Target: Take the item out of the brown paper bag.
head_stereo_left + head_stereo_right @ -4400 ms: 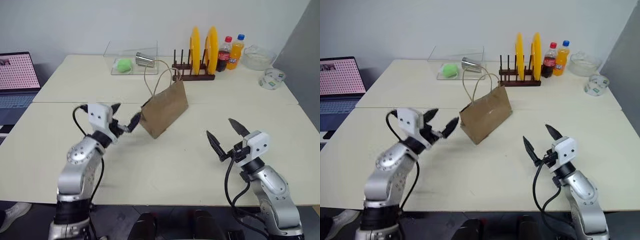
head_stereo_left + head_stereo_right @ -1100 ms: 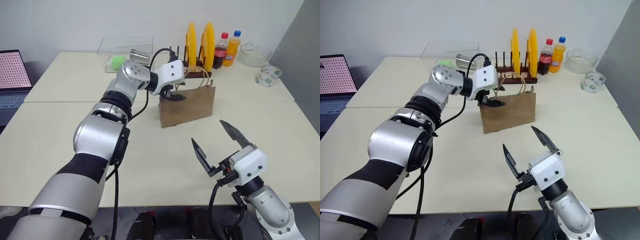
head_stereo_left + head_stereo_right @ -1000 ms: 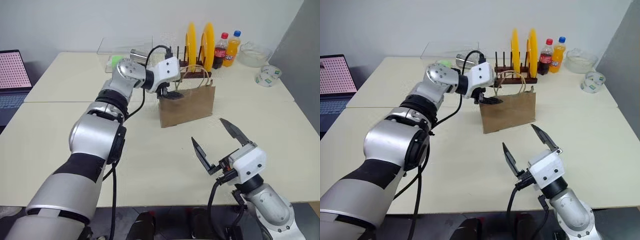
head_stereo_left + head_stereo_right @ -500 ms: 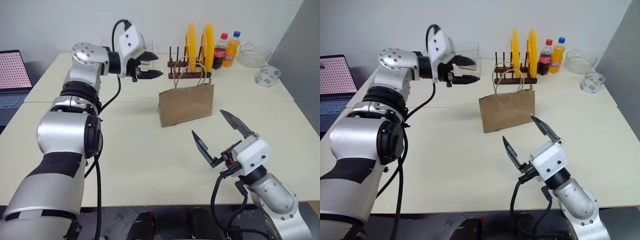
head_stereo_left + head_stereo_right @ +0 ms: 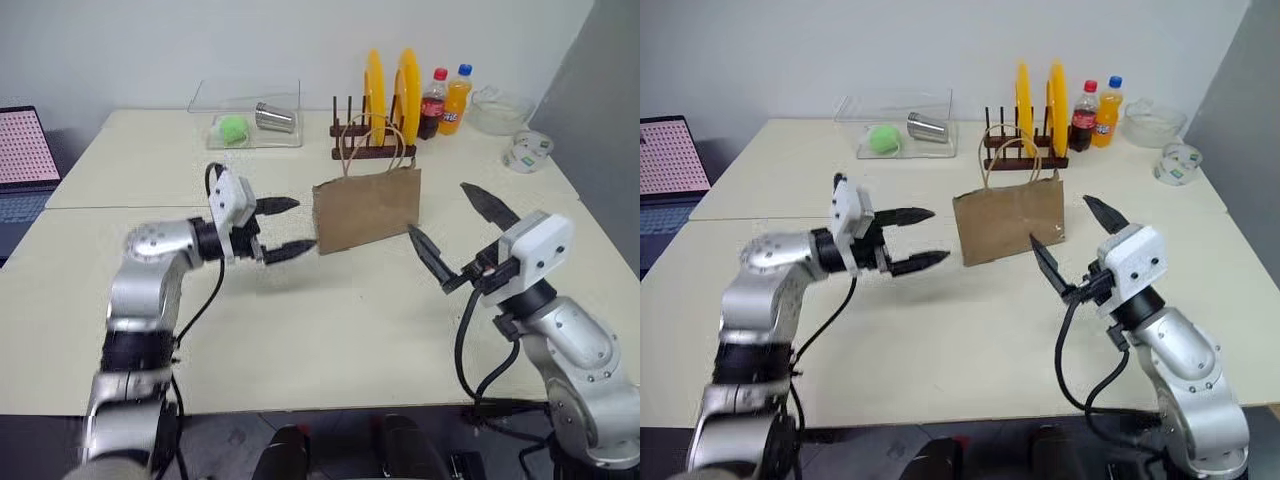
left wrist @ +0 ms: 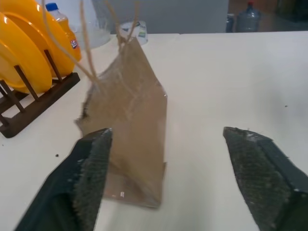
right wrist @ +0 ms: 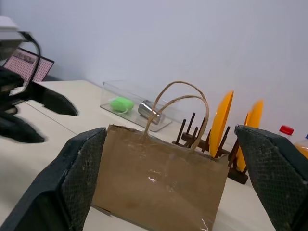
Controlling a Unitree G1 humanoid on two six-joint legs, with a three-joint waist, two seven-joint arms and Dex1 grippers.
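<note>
The brown paper bag stands upright on the cream worktop, near its middle, its long side running left to right and its broad face toward the near edge. Its two looped cord handles rise from the open top. What is inside the bag cannot be seen, so the item's place cannot be told.

The left hand hovers just left of the bag, pointing right at its narrow end, fingers spread wide and empty. The right hand hovers just right of the bag, pointing toward it, fingers also wide apart and holding nothing.

Far behind the bag, a dark wooden rack holds two yellow plates on edge. To its right stand two bottles: a dark cola bottle with a red label, its writing too small to read, and an orange drink bottle with a blue cap. At far left, a clear tray holds a green ball and a silver metal cup lying on its side.
</note>
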